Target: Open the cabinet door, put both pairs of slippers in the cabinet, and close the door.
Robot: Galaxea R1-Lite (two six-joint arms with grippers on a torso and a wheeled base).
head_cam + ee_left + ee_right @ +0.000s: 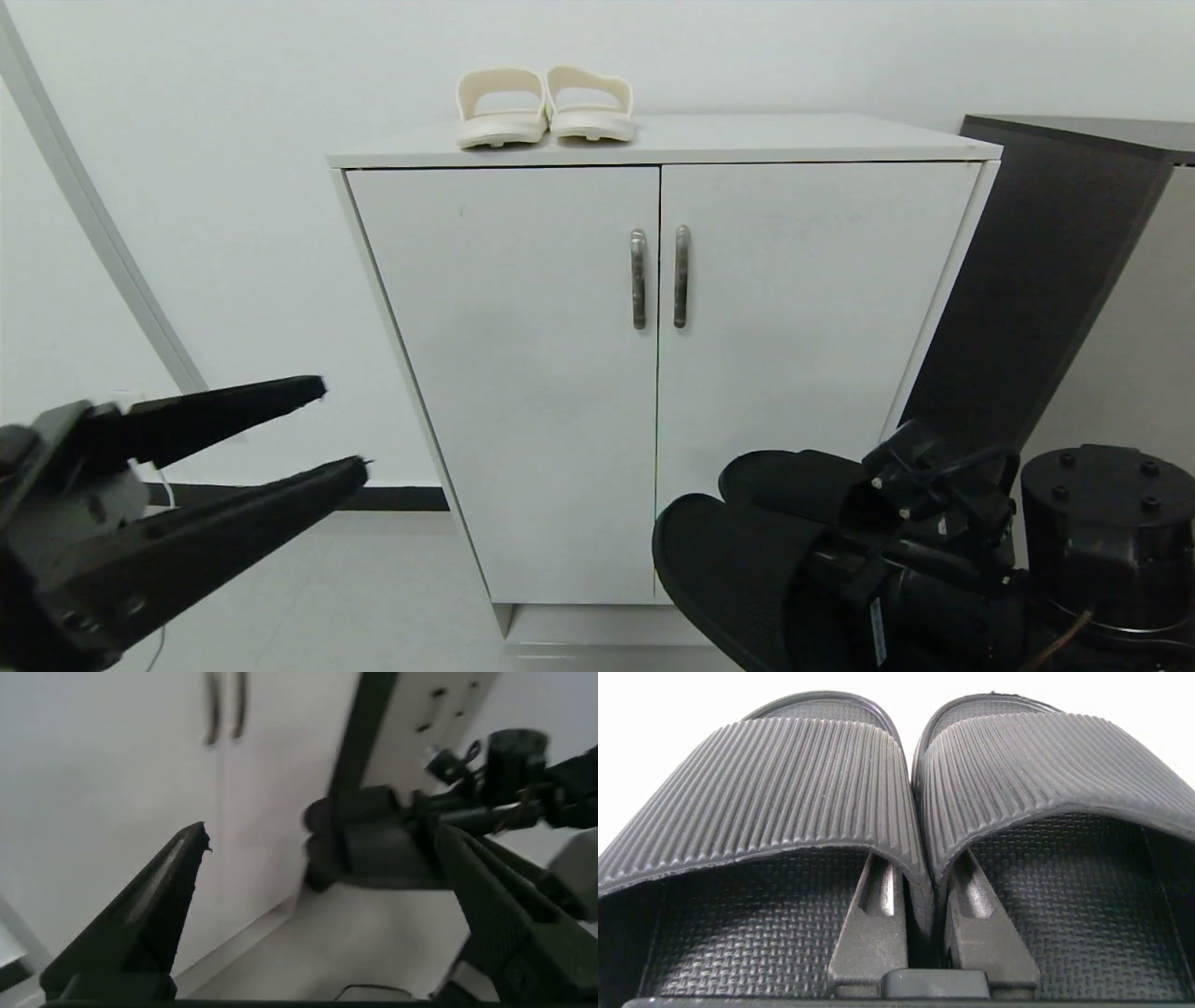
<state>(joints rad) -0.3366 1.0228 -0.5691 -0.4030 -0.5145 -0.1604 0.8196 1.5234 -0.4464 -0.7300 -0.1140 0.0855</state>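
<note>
Nearest, on the left side: left gripper (344,425), jaws spread wide, nothing between them, hanging low in front of the cabinet's left edge and apart from it.

On the right side, also low and close: right gripper (901,509), clamped on the pair of black slippers (738,551). In the right wrist view, one finger (873,929) pushed under each ribbed strap, the two inner side walls pinched together between the jaws. Both slippers carried as one bundle, toes pointing away from the wrist. Near the right door, probably not touching it.

Farther: white cabinet (523,373) with two doors, both fully shut. Two metal handles (639,278) side by side at the middle seam, no gripper on them. On the cabinet top (794,135), left of the middle: pair of cream slippers (546,107), set side by side and touching. Just beside the white cabinet on the right, a dark cabinet (1046,280). Behind everything, a plain white wall.

Judged from this, early in the task. Black pair in hand, but door not yet opened and nothing put inside. Left to do: pull a handle, likely with the free left gripper. Then place the black pair inside, fetch the cream pair from the top, put it in too, and close the door.
</note>
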